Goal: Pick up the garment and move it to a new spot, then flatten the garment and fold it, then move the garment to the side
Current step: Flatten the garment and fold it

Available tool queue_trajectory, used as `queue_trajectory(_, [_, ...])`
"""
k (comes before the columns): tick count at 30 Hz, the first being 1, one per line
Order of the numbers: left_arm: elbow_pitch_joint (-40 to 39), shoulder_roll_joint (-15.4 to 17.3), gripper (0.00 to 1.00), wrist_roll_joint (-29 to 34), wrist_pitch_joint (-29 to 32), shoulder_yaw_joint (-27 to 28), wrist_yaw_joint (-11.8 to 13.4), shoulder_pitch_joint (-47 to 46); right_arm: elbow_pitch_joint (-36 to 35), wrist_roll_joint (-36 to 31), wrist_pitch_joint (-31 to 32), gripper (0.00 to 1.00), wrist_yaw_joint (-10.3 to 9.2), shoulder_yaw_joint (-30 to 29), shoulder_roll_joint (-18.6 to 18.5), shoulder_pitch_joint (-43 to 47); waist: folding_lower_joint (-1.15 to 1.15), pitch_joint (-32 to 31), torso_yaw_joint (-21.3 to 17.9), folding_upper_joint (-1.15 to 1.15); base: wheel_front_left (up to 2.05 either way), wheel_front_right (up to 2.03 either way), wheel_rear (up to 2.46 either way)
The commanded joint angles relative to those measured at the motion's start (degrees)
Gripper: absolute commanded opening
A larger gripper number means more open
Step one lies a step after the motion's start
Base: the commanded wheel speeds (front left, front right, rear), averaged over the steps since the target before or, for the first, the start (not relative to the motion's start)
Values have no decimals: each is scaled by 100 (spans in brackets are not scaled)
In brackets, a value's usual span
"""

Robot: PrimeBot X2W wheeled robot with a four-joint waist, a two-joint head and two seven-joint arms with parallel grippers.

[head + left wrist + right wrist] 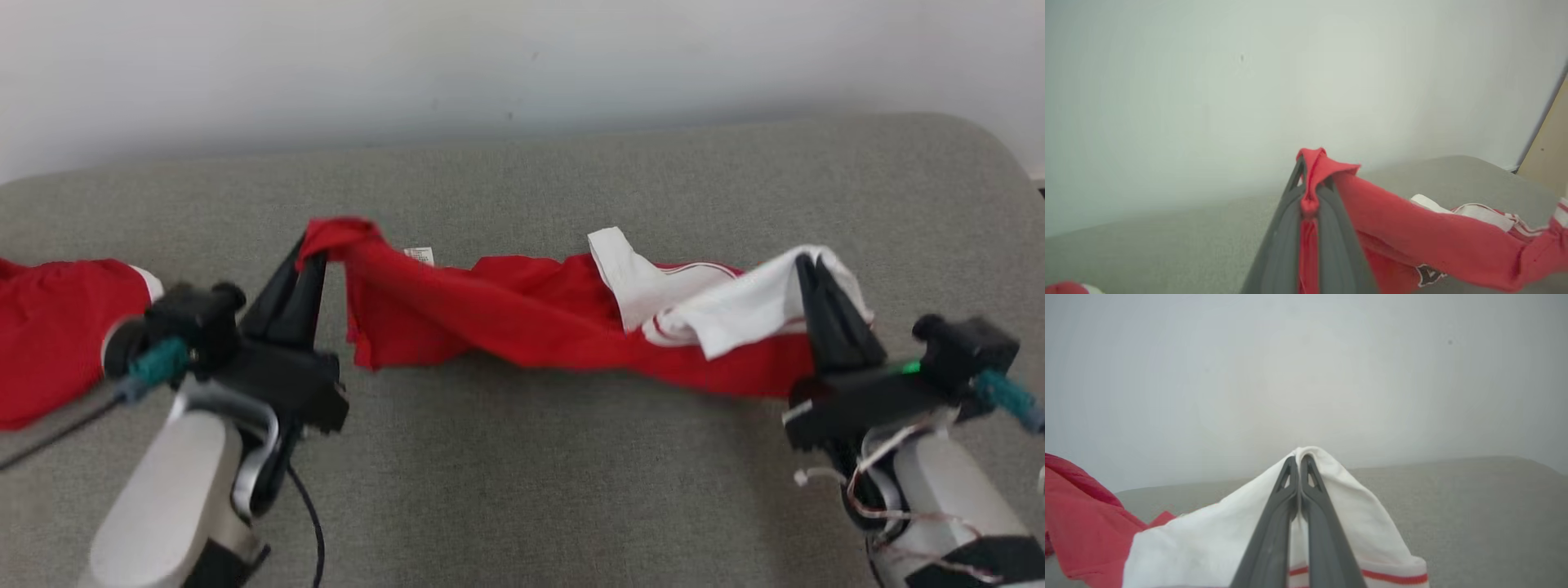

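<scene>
Head view: a red and white garment [522, 314] sags across mid-frame over a grey cushion [522, 490]. The left gripper [313, 249] has its fingers closed on the red end, the right gripper [810, 265] on the white sleeve. Soft, light cloth; corners likely grip best.

my left gripper [312, 251]: pinched tight on garment [531, 318] | my right gripper [810, 268]: same | arms spread wide apart

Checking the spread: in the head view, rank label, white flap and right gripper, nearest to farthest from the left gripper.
1. label, just right of the left gripper.
2. white flap, right of middle.
3. right gripper, far right.
</scene>
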Motion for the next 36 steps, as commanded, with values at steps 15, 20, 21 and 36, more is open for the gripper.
queue_trajectory(15, [1118,276,0,-1004,882,-69,9,-5181,800,813,762,0,14,-445,-352,-4908,-1,2378,-113,-1,0,0,0])
queue_trajectory(20, [1813,358,0,-790,921,-163,9,-6826,1455,688,892,0,14,-424,-326,-6532,-1,2789,-218,-1,0,0,0])
queue_trajectory(21, [1928,352,0,-746,907,-194,9,-7123,1596,641,905,0,14,-425,-330,-6836,-1,2847,-238,-1,0,0,0])
queue_trajectory(36, [3501,114,0,-645,673,-551,9,-9247,3343,-111,832,0,14,-197,-298,-9554,-1,3173,-305,-1,0,0,0])
